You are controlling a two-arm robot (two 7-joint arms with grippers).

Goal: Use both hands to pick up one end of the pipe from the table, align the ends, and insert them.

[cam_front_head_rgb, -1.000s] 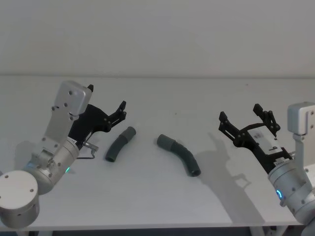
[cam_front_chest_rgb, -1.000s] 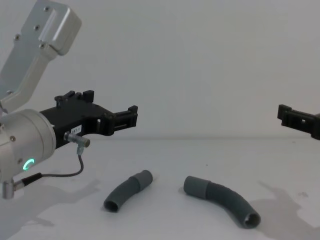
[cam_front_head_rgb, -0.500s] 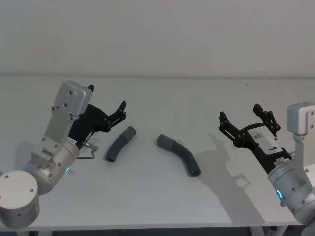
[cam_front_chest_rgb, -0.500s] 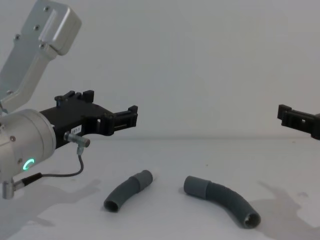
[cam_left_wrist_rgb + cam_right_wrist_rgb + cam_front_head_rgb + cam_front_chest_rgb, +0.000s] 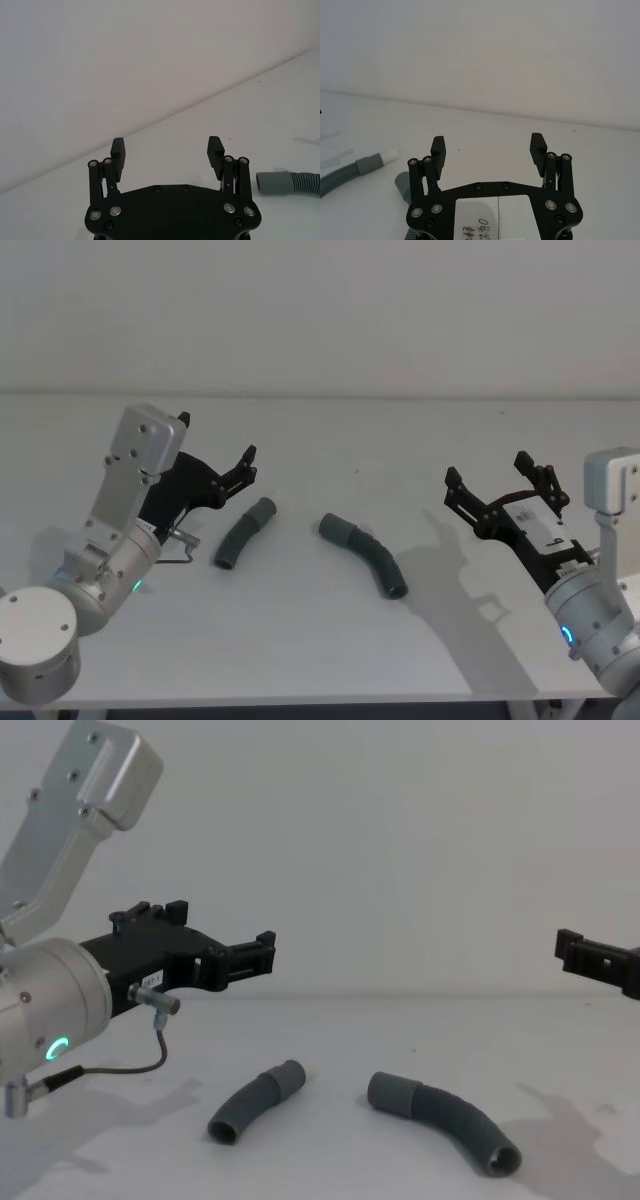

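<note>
The thin piece [image 5: 243,532] and thick piece [image 5: 365,554] are lying apart mid-table [image 5: 300,640], while the left gripper [image 5: 216,437] and right gripper [image 5: 488,470] are hovering beside them, fingers spread, empty.

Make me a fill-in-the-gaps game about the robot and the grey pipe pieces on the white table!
1. Counting the thinner piece and the thicker piece, the table carries ___ pieces.
2. The thinner piece lies on the robot's ___ side of the thicker piece.
3. The left gripper and the right gripper both have their jaws ___.
4. Neither gripper touches a piece, so each one holds ___.
Missing words: two; left; open; nothing.
</note>
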